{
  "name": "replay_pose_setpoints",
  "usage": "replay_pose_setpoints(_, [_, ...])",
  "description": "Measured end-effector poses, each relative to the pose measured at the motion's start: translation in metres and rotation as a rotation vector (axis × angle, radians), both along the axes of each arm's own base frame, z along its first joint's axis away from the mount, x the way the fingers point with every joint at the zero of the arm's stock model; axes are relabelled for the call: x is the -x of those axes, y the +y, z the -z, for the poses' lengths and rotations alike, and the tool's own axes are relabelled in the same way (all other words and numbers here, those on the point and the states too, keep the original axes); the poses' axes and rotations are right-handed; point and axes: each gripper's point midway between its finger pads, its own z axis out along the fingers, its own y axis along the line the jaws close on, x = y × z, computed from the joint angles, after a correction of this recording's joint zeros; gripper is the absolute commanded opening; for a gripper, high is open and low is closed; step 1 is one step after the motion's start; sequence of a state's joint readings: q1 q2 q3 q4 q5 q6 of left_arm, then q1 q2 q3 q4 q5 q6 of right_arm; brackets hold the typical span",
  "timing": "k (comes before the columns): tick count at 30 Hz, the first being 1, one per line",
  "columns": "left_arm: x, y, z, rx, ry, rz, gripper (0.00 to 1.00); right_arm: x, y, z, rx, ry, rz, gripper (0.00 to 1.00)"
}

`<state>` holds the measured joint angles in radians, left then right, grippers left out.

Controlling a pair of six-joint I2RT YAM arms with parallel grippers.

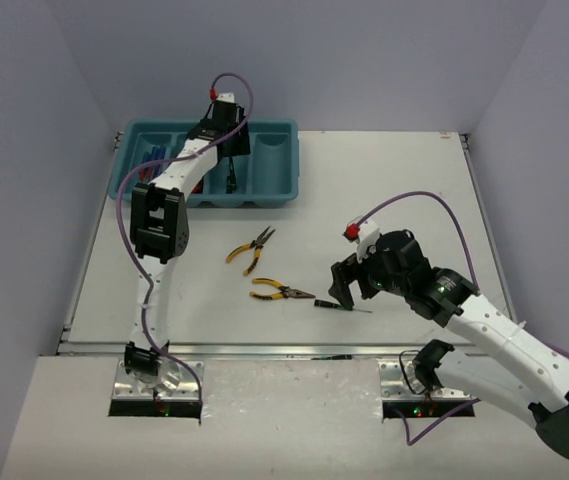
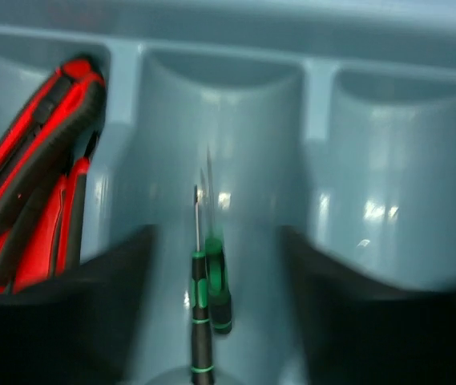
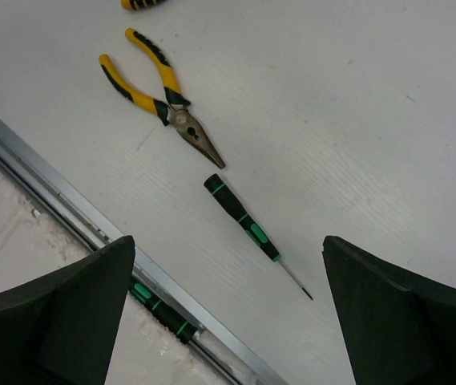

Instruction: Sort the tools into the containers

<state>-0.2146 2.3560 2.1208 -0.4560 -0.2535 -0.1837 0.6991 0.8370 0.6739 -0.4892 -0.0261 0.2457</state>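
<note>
The right claw (image 3: 226, 249) hangs wide apart over a thin screwdriver (image 3: 244, 220) on the table (image 3: 356, 120) (pliers (image 3: 159, 96) lie near); next it should probably drop and pinch it; the left claw (image 2: 218, 233) gapes, empty, above the tray (image 2: 316, 88).

My clearance list.
- Right gripper (image 3: 228, 241): bare table both sides of loose screwdriver (image 3: 248, 228); pliers (image 3: 163, 100) nose near its handle; rail (image 3: 67, 200) close on table-edge side.
- Left gripper (image 2: 217, 233): compartment walls (image 2: 127, 120) flank it both sides; knives (image 2: 35, 176) beyond left wall; two screwdrivers (image 2: 211, 297) lie between spread jaws.
</note>
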Motion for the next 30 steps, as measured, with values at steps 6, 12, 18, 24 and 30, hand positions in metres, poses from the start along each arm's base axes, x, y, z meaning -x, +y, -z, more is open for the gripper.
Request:
replay_pose_setpoints(6, [0.014,-0.006,0.0,0.042,0.023,0.014,1.0,0.003,0.012,0.019,0.02,0.072,-0.065,0.98])
replay_pose_setpoints(12, [0.12,-0.019,-0.046,0.252,-0.046,0.088,1.0,-0.002,0.018,0.063,0.164,0.159,-0.115,0.67])
replay_pose_setpoints(18, [0.212,-0.033,-0.126,0.483,-0.331,0.197,1.0,-0.005,0.023,0.104,0.368,0.228,-0.198,0.62])
replay_pose_setpoints(24, [0.254,-0.04,-0.113,0.551,-0.335,0.26,1.0,-0.003,0.021,0.131,0.484,0.266,-0.25,0.45])
replay_pose_setpoints(30, [0.282,-0.034,-0.113,0.561,-0.356,0.267,1.0,-0.009,0.017,0.149,0.566,0.285,-0.244,0.25])
